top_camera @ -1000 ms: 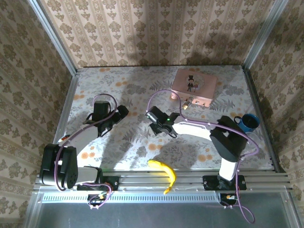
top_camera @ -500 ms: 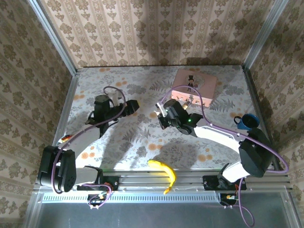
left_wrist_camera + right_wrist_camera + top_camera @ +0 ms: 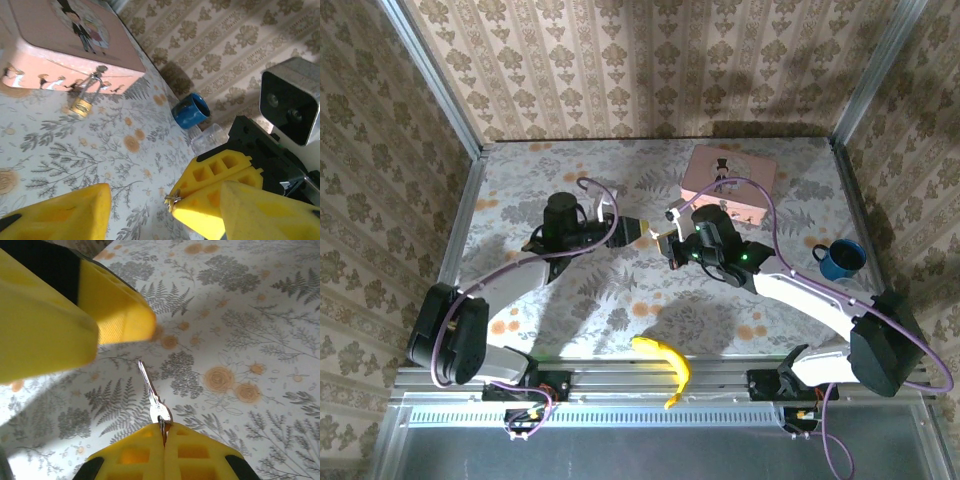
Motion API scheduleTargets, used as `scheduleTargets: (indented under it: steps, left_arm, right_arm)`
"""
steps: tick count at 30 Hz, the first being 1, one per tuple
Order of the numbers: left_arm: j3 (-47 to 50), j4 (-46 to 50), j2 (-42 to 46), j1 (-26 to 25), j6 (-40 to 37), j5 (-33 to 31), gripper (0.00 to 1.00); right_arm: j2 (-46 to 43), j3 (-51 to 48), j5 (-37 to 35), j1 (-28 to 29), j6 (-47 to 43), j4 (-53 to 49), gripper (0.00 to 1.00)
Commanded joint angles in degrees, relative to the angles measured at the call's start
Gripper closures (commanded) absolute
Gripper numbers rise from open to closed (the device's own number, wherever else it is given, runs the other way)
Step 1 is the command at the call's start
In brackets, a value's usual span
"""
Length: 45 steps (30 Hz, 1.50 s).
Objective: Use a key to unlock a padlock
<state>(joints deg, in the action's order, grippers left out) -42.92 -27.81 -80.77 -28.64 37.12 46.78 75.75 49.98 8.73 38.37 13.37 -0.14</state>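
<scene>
Nearest, the right gripper (image 3: 164, 432) is pinched on the head of the slim silvery metal key (image 3: 149, 387), and the left gripper (image 3: 160, 220) stands spread just beside. Beyond, the small brass padlock (image 3: 81, 106) hangs on the pink rectangular tin (image 3: 65, 45). The blade should meet the keyhole squarely. The flowered tabletop (image 3: 100, 165) between gives room, with the blue cup (image 3: 190, 111) well aside.

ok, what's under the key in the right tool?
Floral table under the key blade, nothing between them. Part of the key's head is hidden, pinched in the right tool.
</scene>
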Motion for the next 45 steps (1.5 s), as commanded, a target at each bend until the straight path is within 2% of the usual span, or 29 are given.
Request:
scheduleTargets:
  steps: [1, 18, 22, 27, 29, 33, 36, 37, 41, 45]
  left_arm:
    - [-2.07, -5.16, -1.39, -1.16, -0.58, 3.28, 0.42]
    - [-1.29, -4.53, -2.46, -2.38, -0.47, 3.14, 0.59]
    - [-1.21, -4.54, -2.88, -2.38, -0.29, 3.31, 0.69]
    - [-1.11, -4.71, -3.01, -2.48, -0.08, 3.66, 0.72]
    - [-1.2, -4.79, -3.15, -2.42, 0.03, 3.6, 0.76]
    - [-1.51, -6.03, -3.65, -2.42, 0.86, 3.75, 1.0]
    - [-1.6, -7.03, -3.62, -2.47, 1.19, 4.1, 1.0]
    - [-1.56, -7.16, -3.31, -2.45, 0.97, 3.98, 1.0]
    - [-0.96, -5.24, -0.32, -2.43, -2.18, 2.43, 1.0]
    - [-2.44, 3.95, 3.73, -2.47, -9.36, 0.95, 1.0]
  right_arm:
    - [-1.56, -1.02, 3.72, -0.67, 2.94, 2.23, 1.0]
    - [-2.27, -2.34, 5.37, -1.54, 5.42, 4.33, 1.0]
    - [-2.44, -2.16, 5.59, -1.63, 5.47, 4.43, 1.0]
    - [-2.71, -2.16, 5.68, -1.7, 5.53, 4.41, 1.0]
    - [-2.61, -2.08, 5.89, -1.68, 5.69, 4.6, 1.0]
    - [-2.28, -1.94, 6.29, -1.72, 5.95, 4.76, 1.0]
    - [-2.44, -1.9, 6.47, -1.72, 6.29, 4.97, 1.0]
    - [-2.68, -1.99, 6.47, -1.76, 6.38, 4.95, 0.98]
    - [-4.26, -2.96, 6.39, -1.89, 7.31, 5.45, 0.73]
    - [-6.84, -5.59, 8.0, -2.71, 8.98, 7.87, 0.6]
